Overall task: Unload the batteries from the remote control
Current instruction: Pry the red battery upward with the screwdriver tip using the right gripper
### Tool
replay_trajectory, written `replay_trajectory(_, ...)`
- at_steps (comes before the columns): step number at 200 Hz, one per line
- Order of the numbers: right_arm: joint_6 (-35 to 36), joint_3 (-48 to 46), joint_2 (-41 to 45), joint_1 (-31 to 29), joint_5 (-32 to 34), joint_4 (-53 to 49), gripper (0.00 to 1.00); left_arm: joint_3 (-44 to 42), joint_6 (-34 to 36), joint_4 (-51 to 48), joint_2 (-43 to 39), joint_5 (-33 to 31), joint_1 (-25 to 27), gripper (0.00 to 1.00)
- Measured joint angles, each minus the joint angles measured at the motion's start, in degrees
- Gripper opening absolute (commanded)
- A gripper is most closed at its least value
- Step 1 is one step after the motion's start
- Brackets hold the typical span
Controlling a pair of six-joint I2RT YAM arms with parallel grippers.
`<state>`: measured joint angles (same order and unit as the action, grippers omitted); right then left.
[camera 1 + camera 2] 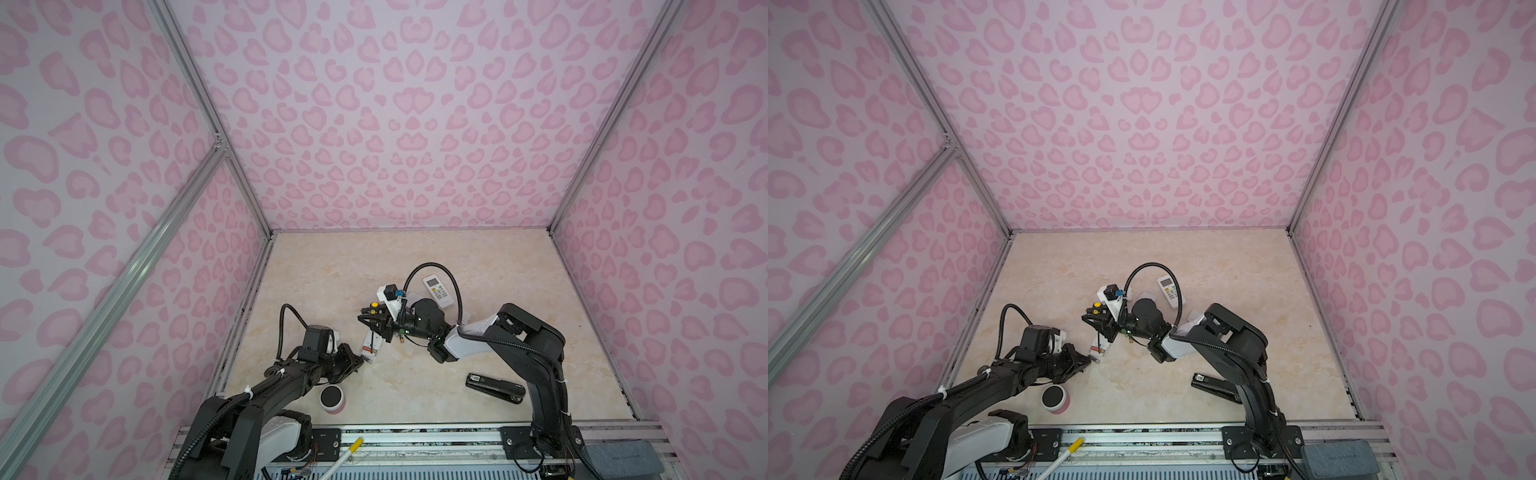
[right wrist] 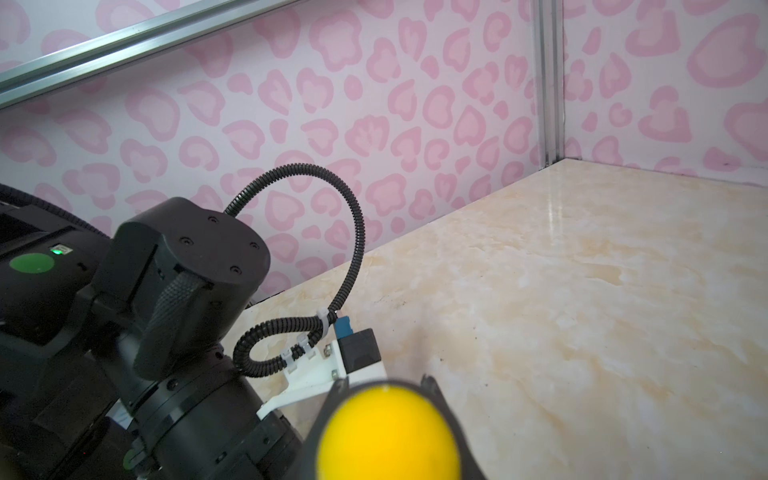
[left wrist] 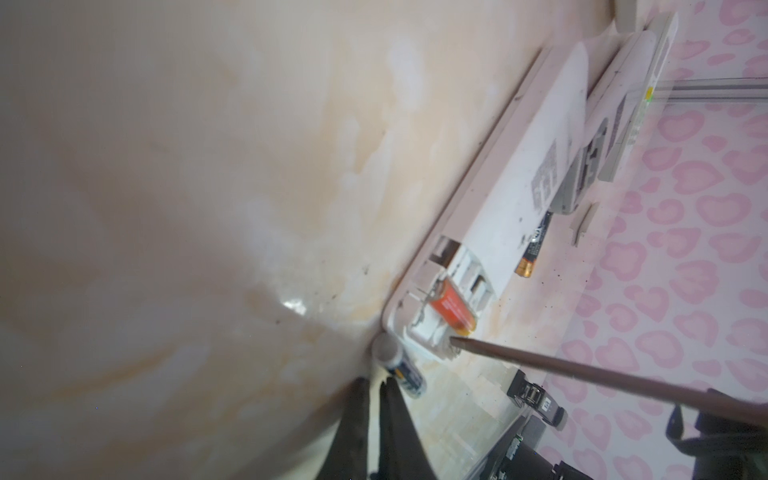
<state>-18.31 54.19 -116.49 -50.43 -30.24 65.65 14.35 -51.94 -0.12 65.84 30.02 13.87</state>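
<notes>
The white remote control (image 3: 498,208) lies back up on the marble table, its battery bay open toward my left gripper (image 3: 376,386). One orange-banded battery (image 3: 453,309) sits in the bay. A second battery (image 3: 532,249) lies beside the remote, and a third (image 3: 399,368) rests on the table against my left fingertips, outside the shut jaws. My right gripper (image 2: 384,386) is shut on a yellow-capped screwdriver (image 1: 374,304). Its shaft (image 3: 582,370) slants down, with the tip at the bay's end. In both top views the remote (image 1: 371,343) (image 1: 1100,347) lies between the two grippers.
Another white remote (image 1: 438,291) lies at the back behind my right arm. A black stapler-like device (image 1: 494,386) lies front right, and a round pink-and-white speaker (image 1: 332,400) stands front left beside my left arm. Pink patterned walls enclose the table.
</notes>
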Motion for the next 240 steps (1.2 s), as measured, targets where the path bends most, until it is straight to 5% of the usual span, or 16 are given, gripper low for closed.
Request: replay_trajectory(240,10.9,1.9,1.1,-1.2,-2.3,-5.8,0.0,0.1,0.7,-1.4,-0.7,-0.2,0.0,0.13)
